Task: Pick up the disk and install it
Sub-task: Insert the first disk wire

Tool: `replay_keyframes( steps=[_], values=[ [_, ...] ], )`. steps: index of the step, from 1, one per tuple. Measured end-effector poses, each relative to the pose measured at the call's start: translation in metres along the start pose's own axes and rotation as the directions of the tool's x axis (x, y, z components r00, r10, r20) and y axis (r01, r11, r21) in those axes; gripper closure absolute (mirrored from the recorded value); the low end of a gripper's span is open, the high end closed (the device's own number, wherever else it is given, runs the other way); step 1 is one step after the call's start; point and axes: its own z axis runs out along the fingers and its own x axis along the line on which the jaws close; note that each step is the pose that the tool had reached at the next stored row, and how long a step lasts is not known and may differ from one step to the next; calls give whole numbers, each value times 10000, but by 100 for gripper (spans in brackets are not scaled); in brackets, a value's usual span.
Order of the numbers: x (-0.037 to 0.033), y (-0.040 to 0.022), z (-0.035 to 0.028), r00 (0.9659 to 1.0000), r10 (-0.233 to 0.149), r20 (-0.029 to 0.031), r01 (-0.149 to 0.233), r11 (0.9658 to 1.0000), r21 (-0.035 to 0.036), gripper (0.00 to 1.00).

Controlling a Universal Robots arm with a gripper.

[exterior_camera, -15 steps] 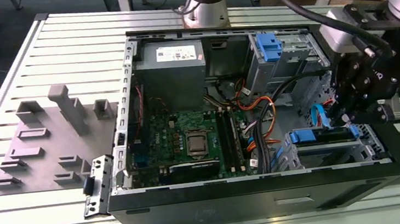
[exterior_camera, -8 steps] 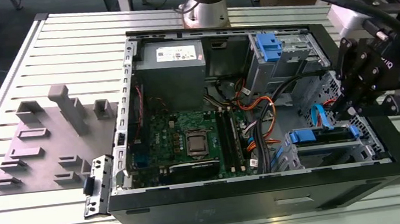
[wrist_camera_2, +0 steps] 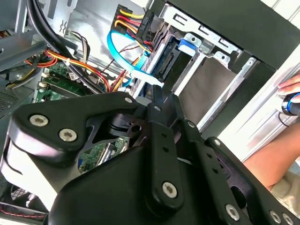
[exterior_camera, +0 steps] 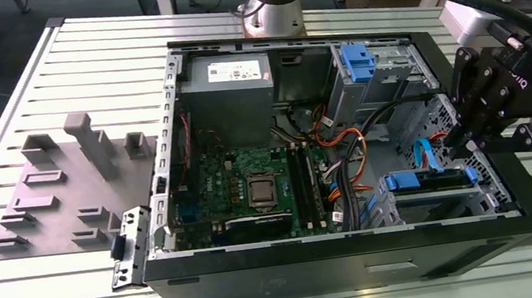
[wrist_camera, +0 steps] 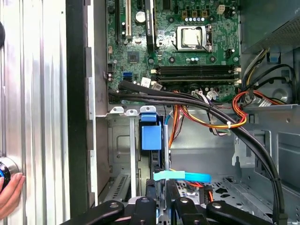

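Note:
The disk (exterior_camera: 415,180) sits in the lower drive bay at the exterior view's right end of the open computer case (exterior_camera: 287,264), with its blue rail facing up. In both wrist views it stands edge-on in the bay, its blue end (wrist_camera: 151,136) (wrist_camera_2: 186,44) showing between the metal bay walls. My gripper (exterior_camera: 468,148) hangs just above that bay by the case's side wall. Its black fingers (wrist_camera_2: 159,101) are slightly open with nothing visible between them, and my gripper (wrist_camera: 164,190) points down at the disk's edge.
A light-blue flat cable (wrist_camera: 187,176) and black and orange wire bundles (wrist_camera: 201,105) cross close to the fingers. Another blue carrier (exterior_camera: 356,63) sits in the upper bay beside the grey power-supply box (exterior_camera: 229,72). A person's hand (wrist_camera_2: 290,93) rests outside the case. A grey fixture plate (exterior_camera: 65,190) lies beside the case.

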Motion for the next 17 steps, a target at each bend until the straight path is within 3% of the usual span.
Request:
replay_keyframes(
  steps=[13, 17],
  values=[
    [-11, -292, 13, 10000, 0, 2, 0, 10000, 0, 76],
    [-13, -321, 16, 10000, 0, 2, 0, 10000, 0, 76]
  ],
)
